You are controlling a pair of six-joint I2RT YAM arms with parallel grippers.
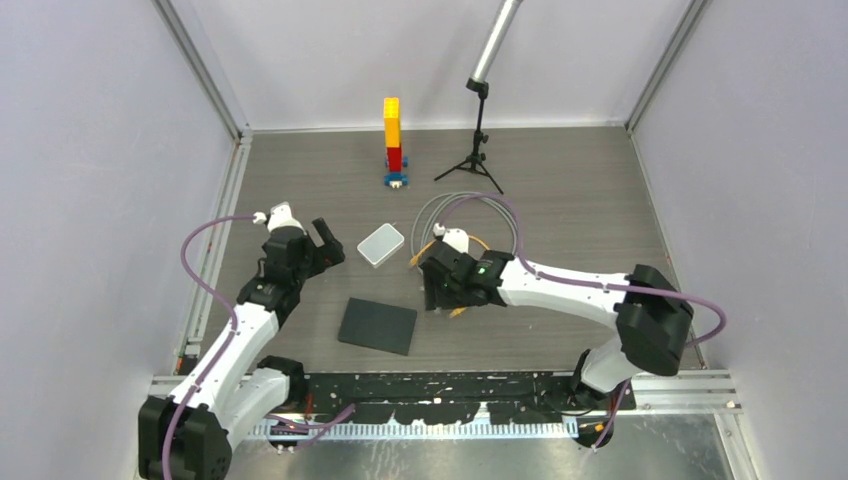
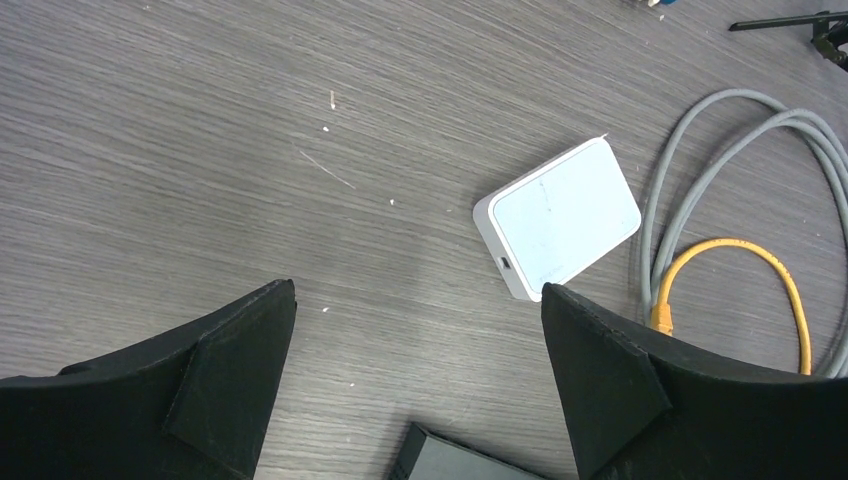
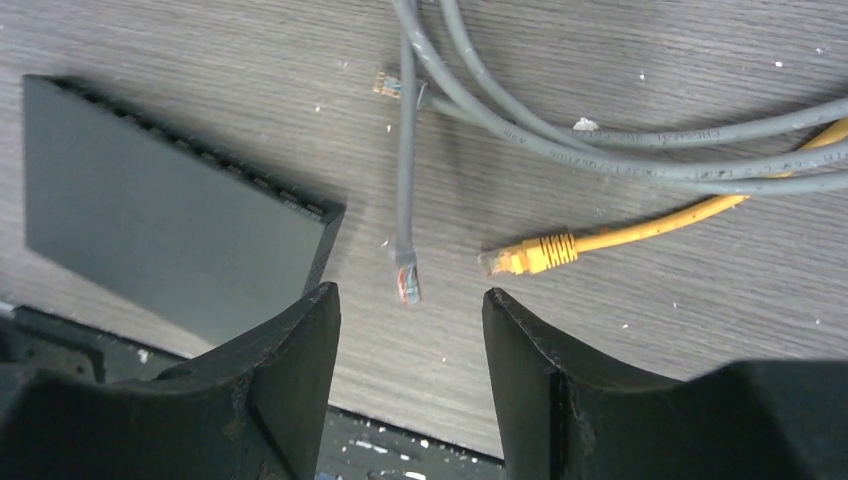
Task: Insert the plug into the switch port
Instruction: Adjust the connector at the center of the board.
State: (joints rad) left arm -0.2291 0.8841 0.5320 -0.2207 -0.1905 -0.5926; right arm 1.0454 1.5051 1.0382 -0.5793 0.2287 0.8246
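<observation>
The white box (image 1: 380, 244) lies flat on the table, and the right wrist view shows the switch ports as a row of small openings in the dark slab's side wall. My left gripper (image 1: 331, 245) (image 2: 417, 290) hangs open just left of the box, holding nothing. Near the right gripper, a grey cable's plug (image 3: 408, 283) and a yellow cable's plug (image 3: 520, 260) lie on the table. My right gripper (image 1: 438, 293) (image 3: 407, 296) is open above the grey plug, which sits just beyond its fingertips, untouched.
A dark flat slab (image 1: 377, 326) (image 3: 170, 230) lies between the arms near the front edge. Grey cable loops (image 1: 470, 212) spread behind the right gripper, with a second grey plug (image 3: 388, 84). A brick tower (image 1: 393, 135) and a small tripod (image 1: 478, 150) stand at the back.
</observation>
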